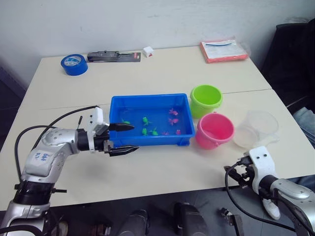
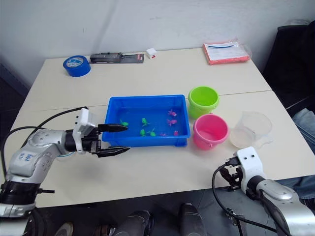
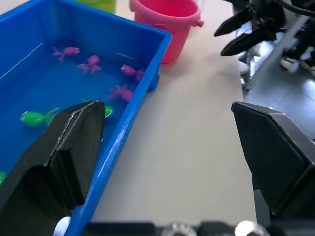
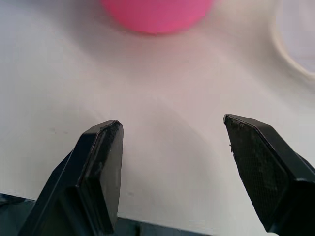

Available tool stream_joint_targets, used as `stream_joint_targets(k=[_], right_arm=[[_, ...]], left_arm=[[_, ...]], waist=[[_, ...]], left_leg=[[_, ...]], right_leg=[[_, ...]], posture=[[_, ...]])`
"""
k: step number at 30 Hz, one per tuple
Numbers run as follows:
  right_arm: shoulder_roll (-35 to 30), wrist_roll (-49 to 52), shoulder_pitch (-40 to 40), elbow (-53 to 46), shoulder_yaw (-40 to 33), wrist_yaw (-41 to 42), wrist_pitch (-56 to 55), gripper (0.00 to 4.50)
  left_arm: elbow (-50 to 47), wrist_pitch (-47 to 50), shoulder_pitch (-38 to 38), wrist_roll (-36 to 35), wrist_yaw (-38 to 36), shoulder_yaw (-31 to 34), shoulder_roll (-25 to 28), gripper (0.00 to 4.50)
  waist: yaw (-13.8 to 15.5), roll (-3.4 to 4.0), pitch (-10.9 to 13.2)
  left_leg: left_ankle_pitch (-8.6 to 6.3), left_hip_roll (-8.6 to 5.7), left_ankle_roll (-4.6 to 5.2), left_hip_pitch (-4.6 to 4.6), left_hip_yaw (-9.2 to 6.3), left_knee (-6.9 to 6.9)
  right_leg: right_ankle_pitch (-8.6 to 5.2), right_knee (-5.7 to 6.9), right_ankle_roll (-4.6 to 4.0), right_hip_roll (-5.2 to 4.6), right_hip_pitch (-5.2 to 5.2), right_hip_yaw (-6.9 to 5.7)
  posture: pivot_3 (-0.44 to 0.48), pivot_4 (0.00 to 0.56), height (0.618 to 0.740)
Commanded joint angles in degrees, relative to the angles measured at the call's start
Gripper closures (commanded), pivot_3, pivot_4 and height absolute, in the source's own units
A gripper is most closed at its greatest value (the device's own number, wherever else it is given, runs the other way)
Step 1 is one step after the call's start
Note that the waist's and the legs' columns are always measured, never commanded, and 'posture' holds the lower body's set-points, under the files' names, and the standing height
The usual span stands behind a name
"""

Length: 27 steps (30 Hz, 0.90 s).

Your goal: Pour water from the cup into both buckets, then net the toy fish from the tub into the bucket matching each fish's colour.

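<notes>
blue tub (image 1: 149, 141): green + pink toy fish in water. l gripper (image 1: 121, 139) agape, empty, at tub's left end. r gripper (image 4: 170, 172) agape, empty, nr pink bucket (image 1: 214, 131). clear cup (image 1: 256, 129) just beside bucket.

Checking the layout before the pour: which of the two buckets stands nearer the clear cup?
The pink bucket. It stands right beside the clear cup, on the near side, while the lime green bucket sits further back by the blue tub's far corner.
</notes>
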Motion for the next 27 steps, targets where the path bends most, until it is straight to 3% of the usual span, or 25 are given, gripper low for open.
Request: stream_joint_targets(k=[1,5,9,27], right_arm=[[4.2,-4.5,-0.3,1.1,-3.9,-7.8,-0.6,0.0],[12.9,-8.0,-4.8,5.0,-9.5,-18.0,-1.1,0.0],[17.8,-8.6,-9.1,6.8,-13.8,-22.4,-1.2,0.0],[22.9,-6.0,-21.9,14.2,-19.3,-26.1,-2.8,0.0]], left_arm=[[5.3,-2.9,-6.3,2.2,-3.7,-3.0,-2.0,0.07],[11.0,-5.0,-11.5,4.6,-5.6,-6.0,-6.0,0.07],[13.3,-6.6,-13.5,6.6,-6.4,-7.4,-8.2,0.07],[10.8,-6.7,-11.9,7.4,-6.5,-7.0,-8.9,0.07]], waist=[[0.2,0.0,0.0],[0.2,-0.01,0.0],[-0.2,0.02,0.0],[-1.4,0.03,0.0]], left_leg=[[0.01,-0.01,-0.01,0.0,-0.02,0.02],[0.03,-0.08,0.01,-0.03,-0.01,0.1],[0.04,-0.09,0.01,-0.03,0.08,0.07],[0.08,-0.07,0.02,-0.08,0.7,0.08]], right_leg=[[0.0,0.01,0.0,-0.01,0.01,-0.03],[0.01,0.08,0.01,-0.04,0.01,0.0],[0.01,0.19,0.01,-0.03,-0.11,0.09],[0.01,0.93,0.01,0.0,-0.7,0.65]], posture=[[0.0,0.15,0.74],[0.0,0.15,0.74],[0.0,0.15,0.74],[0.0,0.15,0.74]])
